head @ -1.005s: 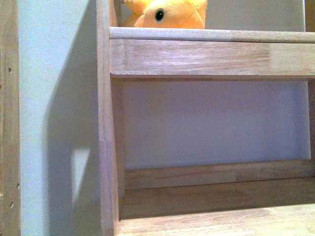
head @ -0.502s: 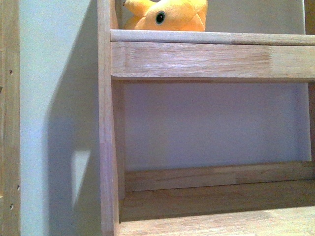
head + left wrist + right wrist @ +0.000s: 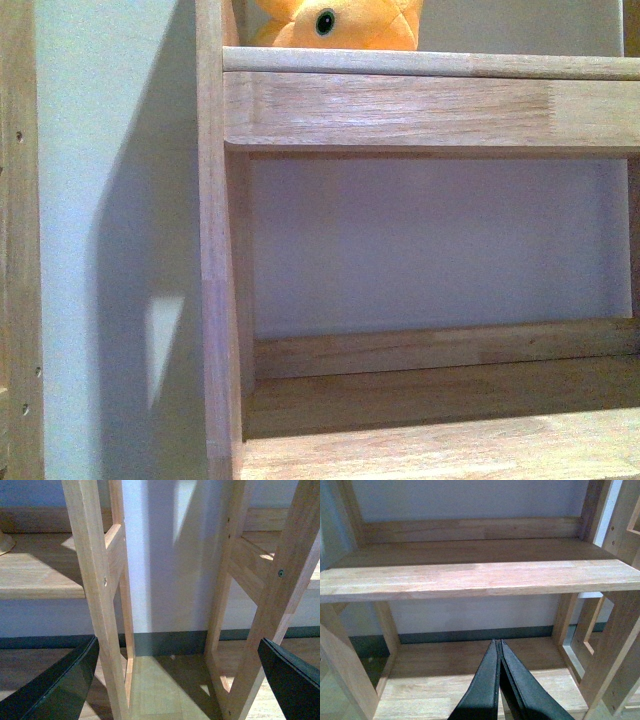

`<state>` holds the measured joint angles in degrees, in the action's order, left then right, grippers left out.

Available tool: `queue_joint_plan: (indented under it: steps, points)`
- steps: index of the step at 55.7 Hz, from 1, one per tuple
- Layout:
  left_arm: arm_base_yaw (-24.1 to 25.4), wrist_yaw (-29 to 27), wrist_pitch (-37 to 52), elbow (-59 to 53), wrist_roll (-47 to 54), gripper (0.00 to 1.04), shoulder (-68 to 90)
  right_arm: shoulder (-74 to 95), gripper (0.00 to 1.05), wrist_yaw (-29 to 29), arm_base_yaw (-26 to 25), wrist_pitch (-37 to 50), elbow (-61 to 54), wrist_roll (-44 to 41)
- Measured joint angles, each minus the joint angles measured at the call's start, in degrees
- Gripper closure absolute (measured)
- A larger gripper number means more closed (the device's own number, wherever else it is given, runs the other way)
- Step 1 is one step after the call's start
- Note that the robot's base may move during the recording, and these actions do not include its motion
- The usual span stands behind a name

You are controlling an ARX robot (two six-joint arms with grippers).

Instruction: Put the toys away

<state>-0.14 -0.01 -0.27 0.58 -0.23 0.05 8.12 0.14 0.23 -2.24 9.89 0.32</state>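
Observation:
An orange-yellow plush toy (image 3: 345,24) with a black green-rimmed eye lies on an upper wooden shelf (image 3: 420,105), at the top of the front view; only its lower part shows. Neither gripper shows in the front view. In the left wrist view my left gripper (image 3: 180,672) is open and empty, its black fingers (image 3: 60,685) spread wide before two wooden shelf uprights (image 3: 97,595). In the right wrist view my right gripper (image 3: 498,647) is shut and empty, its tip over a low wooden shelf board (image 3: 435,690), under another shelf board (image 3: 470,580). The toy shows in neither wrist view.
A wooden upright (image 3: 215,260) bounds the shelf unit on the left in the front view, with a pale wall (image 3: 110,200) beside it. A lower shelf (image 3: 440,400) sits below the toy's shelf. A dark skirting board (image 3: 165,640) and wood floor (image 3: 160,680) lie beyond the left gripper.
The front view has shifted slightly: the shelf and the toy sit a little higher in the picture than half a second ago, so less of the toy shows.

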Motion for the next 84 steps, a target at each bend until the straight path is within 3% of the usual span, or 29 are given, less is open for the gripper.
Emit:
queue_joint_plan:
  steps: [73, 84]
  points:
    - [0.0, 0.0, 0.0, 0.0, 0.0, 0.06, 0.0, -7.6, 1.01, -0.1, -0.1, 2.0, -9.1, -0.1]
    - [0.0, 0.0, 0.0, 0.0, 0.0, 0.06, 0.0, -7.6, 0.64, -0.1, -0.1, 2.0, -9.1, -0.2]
